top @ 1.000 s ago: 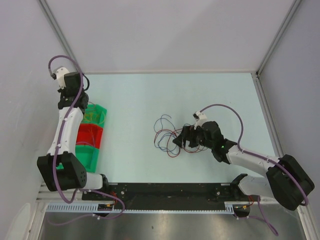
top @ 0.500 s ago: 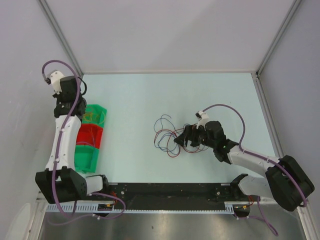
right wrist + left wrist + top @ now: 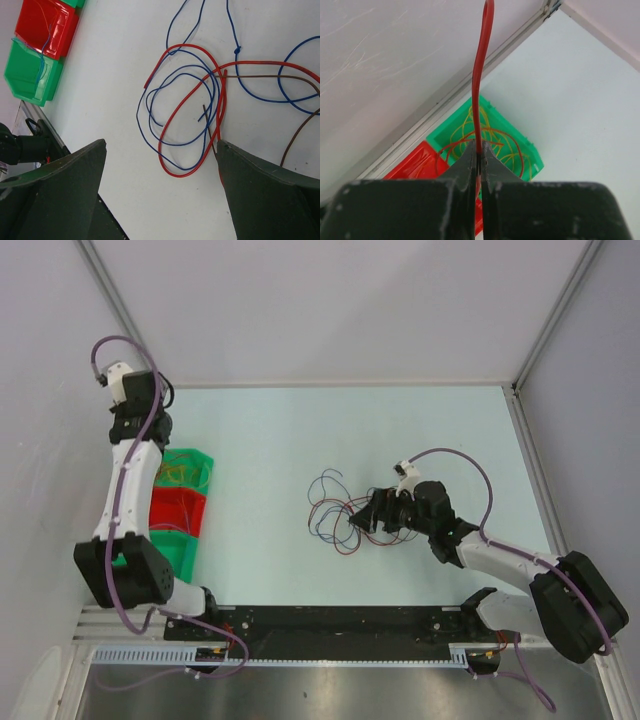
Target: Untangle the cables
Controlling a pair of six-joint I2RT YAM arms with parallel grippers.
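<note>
The cables are a loose tangle (image 3: 335, 510) of thin red, blue and brown wires lying mid-table. In the right wrist view a red loop (image 3: 179, 175), blue loops (image 3: 150, 95) and a brown wire (image 3: 300, 127) overlap. My right gripper (image 3: 362, 520) is open at the tangle's right edge, low over it. Its gap (image 3: 161, 144) holds the red and blue loops, and the right finger (image 3: 250, 175) lies against red and brown strands. My left gripper (image 3: 143, 432) is at the far left, shut on one red cable (image 3: 479, 90), held over the far green bin (image 3: 536, 156).
Three bins stand in a row at the left: a far green one (image 3: 203, 462) with yellow and red wires, a red one (image 3: 175, 510) and a near green one (image 3: 170, 555). The left wall is close beside the left arm. A black rail (image 3: 330, 625) runs along the near edge.
The left wrist swung a little left, then back towards the far corner, still holding its red cable. The right gripper has barely shifted at the tangle.
</note>
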